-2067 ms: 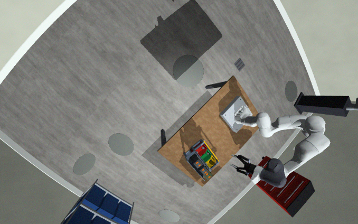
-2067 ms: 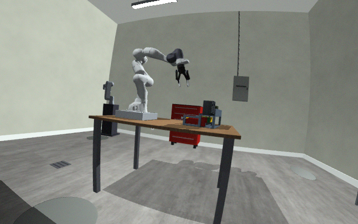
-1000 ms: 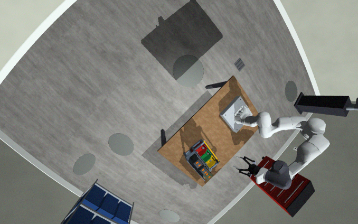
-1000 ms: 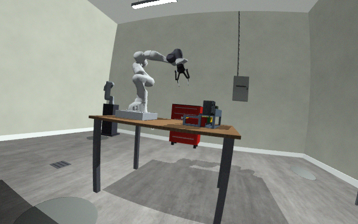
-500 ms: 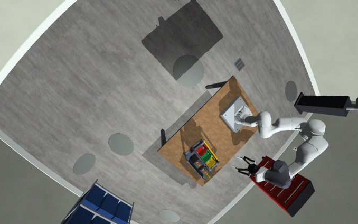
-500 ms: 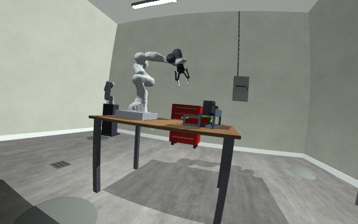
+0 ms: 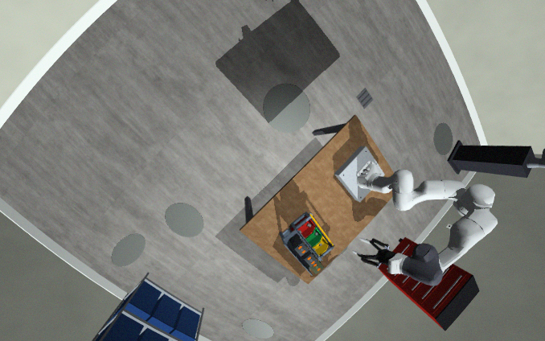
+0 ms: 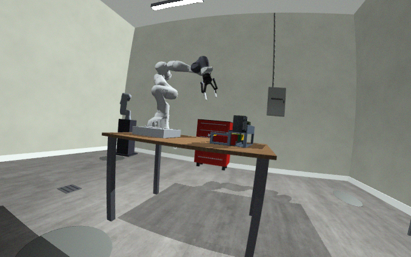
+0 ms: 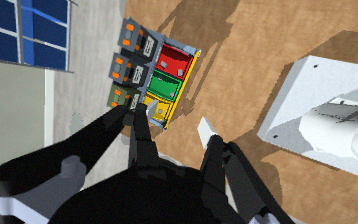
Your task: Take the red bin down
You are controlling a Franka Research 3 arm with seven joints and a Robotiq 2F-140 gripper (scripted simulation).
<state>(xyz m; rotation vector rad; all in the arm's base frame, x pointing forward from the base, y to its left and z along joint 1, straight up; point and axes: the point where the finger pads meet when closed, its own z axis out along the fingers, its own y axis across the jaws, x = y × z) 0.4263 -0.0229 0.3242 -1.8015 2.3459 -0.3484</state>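
The red open bin (image 9: 174, 60) sits at one end of the small grey shelf (image 7: 307, 242) on the wooden table, with grey parts inside. It also shows in the top view (image 7: 305, 228). A green bin (image 9: 164, 86) and a yellow bin (image 9: 159, 108) stand beside it in the same row. My gripper (image 7: 362, 248) is open and empty, high above and off the table's edge. In the exterior view it (image 8: 210, 93) hangs well above the shelf. In the wrist view its fingers frame the table beside the shelf.
Three dark bins with orange marks (image 9: 130, 55) fill the shelf's other row. My arm's white base plate (image 7: 358, 172) sits on the table's far part. A red tool cabinet (image 7: 433, 282) stands beside the table below my wrist. A blue rack (image 7: 156, 311) stands on the floor.
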